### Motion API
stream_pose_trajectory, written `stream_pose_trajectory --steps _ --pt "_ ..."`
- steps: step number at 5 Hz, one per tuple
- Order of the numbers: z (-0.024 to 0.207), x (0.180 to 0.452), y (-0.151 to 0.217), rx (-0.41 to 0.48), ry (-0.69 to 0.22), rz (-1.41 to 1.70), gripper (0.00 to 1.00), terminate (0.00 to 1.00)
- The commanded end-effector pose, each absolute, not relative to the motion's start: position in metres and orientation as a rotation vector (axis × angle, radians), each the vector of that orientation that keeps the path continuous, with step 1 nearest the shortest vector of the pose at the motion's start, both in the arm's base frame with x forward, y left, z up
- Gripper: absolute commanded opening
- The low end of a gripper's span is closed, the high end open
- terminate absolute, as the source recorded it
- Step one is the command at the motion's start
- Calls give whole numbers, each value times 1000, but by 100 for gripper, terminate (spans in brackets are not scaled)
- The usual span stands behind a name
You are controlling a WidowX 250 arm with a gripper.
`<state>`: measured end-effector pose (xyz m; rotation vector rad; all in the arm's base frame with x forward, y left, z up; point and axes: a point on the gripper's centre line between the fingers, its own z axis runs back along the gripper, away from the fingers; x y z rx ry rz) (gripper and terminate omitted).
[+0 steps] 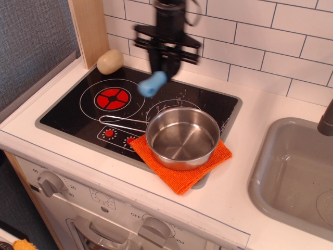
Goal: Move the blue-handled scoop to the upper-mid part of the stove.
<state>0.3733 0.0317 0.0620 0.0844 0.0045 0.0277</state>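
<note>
My gripper (pixel 165 66) hangs above the back middle of the stove (pixel 67 112), motion-blurred. It is shut on the blue-handled scoop (pixel 152 84). The light-blue handle sticks out down and to the left of the fingers, held in the air above the glossy black cooktop. The scoop's grey bowl is hidden between the fingers. The stove has a red burner graphic (pixel 113 98) at left and white ring outlines.
A steel pot (pixel 182 137) sits on an orange cloth (pixel 179 177) at the stove's front right. The pot's thin wire handle sticks out to its left. A beige egg-shaped object (pixel 110 61) sits at the back left corner. A grey sink (pixel 291 177) is at right.
</note>
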Motion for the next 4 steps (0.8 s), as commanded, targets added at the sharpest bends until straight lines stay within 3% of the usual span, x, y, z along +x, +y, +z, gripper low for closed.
stream_pose_trajectory --steps 1,2,3,4 --pt "49 408 11 114 -36 115 0 0" --pt "39 414 9 129 -45 159 0 0" --pt "31 410 11 150 -29 148 100 0" --pt "48 406 8 141 -64 102 100 0"
